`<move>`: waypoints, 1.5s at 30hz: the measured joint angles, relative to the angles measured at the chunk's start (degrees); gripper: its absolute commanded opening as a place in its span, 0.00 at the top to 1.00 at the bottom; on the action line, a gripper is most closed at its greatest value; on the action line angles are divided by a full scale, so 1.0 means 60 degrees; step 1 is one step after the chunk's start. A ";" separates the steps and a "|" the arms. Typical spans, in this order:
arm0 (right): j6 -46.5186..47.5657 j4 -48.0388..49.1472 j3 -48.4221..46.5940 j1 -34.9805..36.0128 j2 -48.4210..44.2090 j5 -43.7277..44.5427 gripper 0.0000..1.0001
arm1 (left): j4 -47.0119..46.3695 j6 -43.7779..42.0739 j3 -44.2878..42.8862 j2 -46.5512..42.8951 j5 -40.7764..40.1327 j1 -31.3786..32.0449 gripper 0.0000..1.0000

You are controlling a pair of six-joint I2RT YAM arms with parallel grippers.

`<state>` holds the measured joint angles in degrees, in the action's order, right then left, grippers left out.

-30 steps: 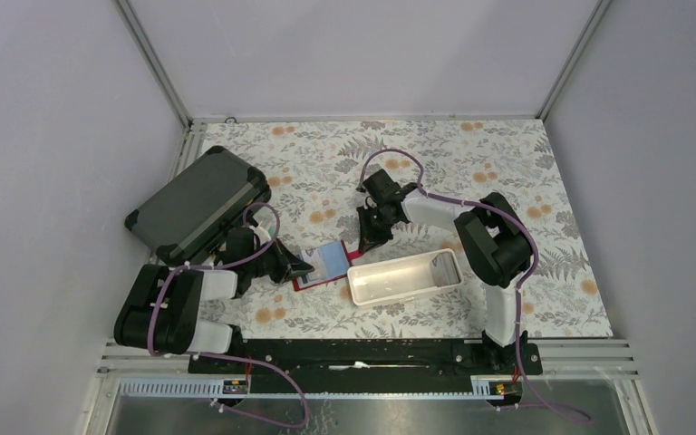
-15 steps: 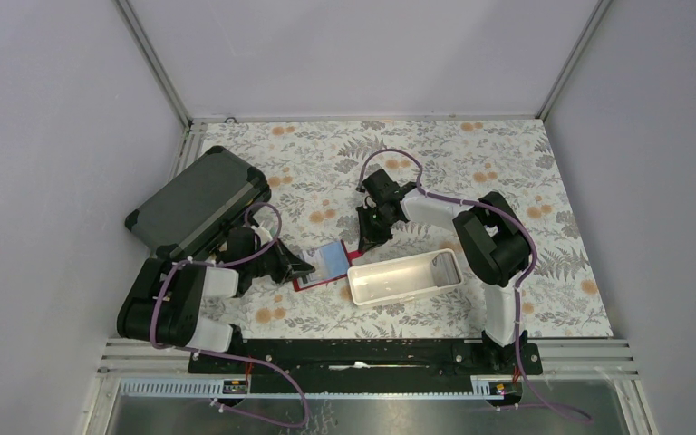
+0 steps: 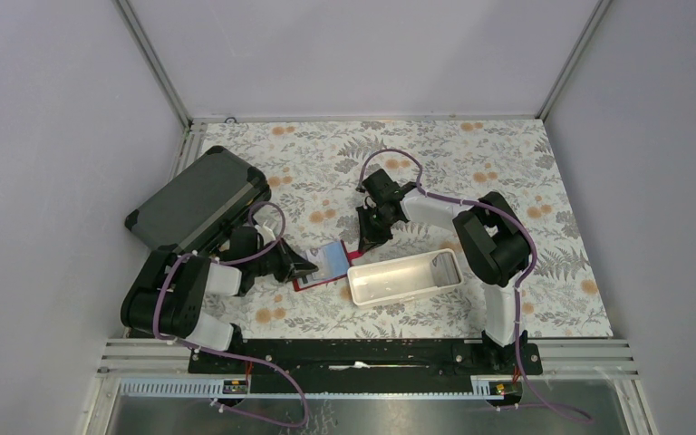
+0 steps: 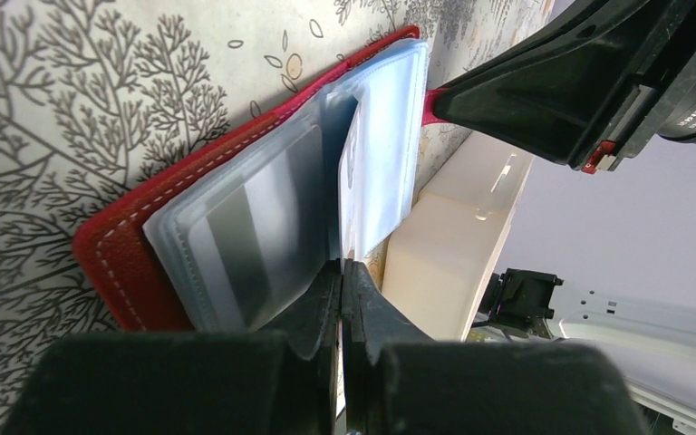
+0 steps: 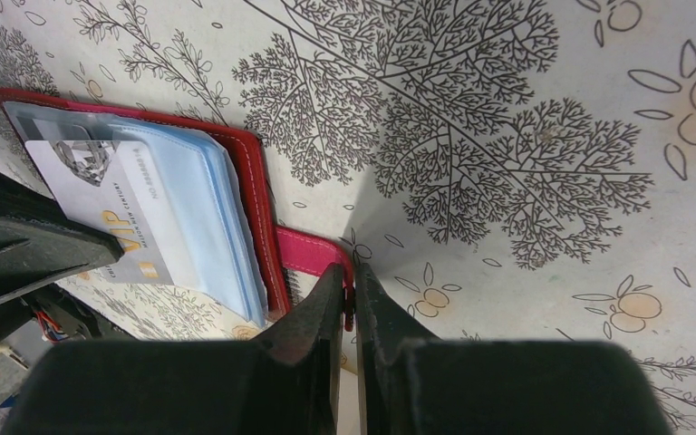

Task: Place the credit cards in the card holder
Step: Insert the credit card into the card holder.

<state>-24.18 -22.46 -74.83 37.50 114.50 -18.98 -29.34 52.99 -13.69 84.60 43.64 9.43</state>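
Red wallet open on the tabletop, clear sleeves fanned; left hand pinches a pale card, right hand its tab.

The top camera looks down from above and behind me, far enough to show the whole table. My two wrist cameras sit low and very close, facing each other across the red card holder, which all three views share.

Leathery wallet; glossy plastic card, sleeves
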 measured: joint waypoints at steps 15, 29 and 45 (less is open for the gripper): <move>0.0066 -0.0036 -0.0018 0.0000 0.0000 -0.0018 1.00 | 0.2098 -0.0787 -0.0725 -0.0754 -0.0576 0.0135 0.59; 0.0084 -0.0109 -0.0036 0.0000 0.0000 -0.0029 1.00 | 0.3395 -0.1268 -0.1341 -0.1096 -0.1184 0.0674 0.54; 0.0157 -0.0153 -0.0055 0.0000 0.0000 -0.0033 1.00 | 0.5238 -0.1581 -0.2798 -0.0627 -0.2269 0.1778 0.41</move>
<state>-23.24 -23.38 -75.16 37.50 114.50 -19.18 2.09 43.51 -30.48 80.84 30.02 20.10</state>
